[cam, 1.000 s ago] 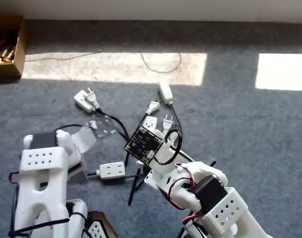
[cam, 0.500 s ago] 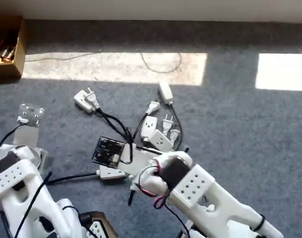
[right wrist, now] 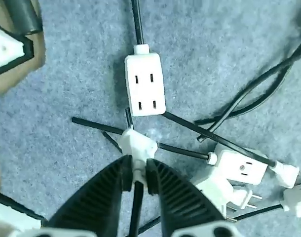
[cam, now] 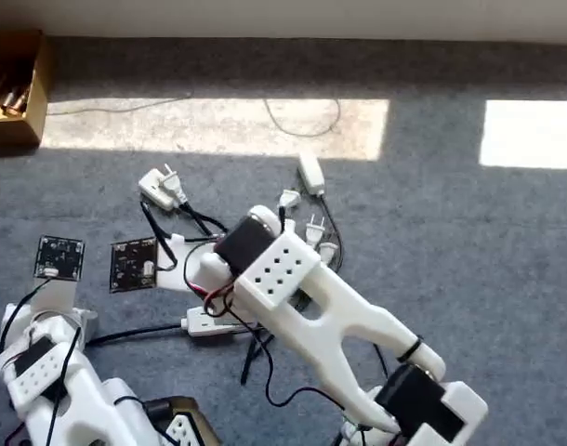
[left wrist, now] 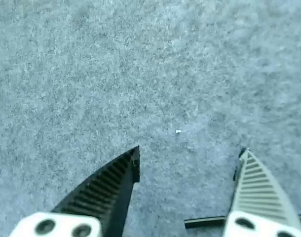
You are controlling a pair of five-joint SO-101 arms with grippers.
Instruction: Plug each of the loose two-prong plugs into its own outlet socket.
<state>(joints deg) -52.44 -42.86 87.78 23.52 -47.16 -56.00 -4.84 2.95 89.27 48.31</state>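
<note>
The plug (right wrist: 136,143) sits just short of the outlet socket (right wrist: 145,91), pinched in the narrow-set right gripper (right wrist: 137,164), so insertion seems in hand and next calls for aligning prongs with slots, while the left gripper (left wrist: 190,153) gapes wide above carpet (left wrist: 140,59).

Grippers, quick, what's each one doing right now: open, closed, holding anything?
Left gripper: open, holding nothing, above bare carpet.
Right gripper: closed on the white plug, near an outlet socket.

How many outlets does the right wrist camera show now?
3: one outlet just past the gripped plug, one beside loose plugs, one cut off at the right edge. Others may be hidden.
</note>
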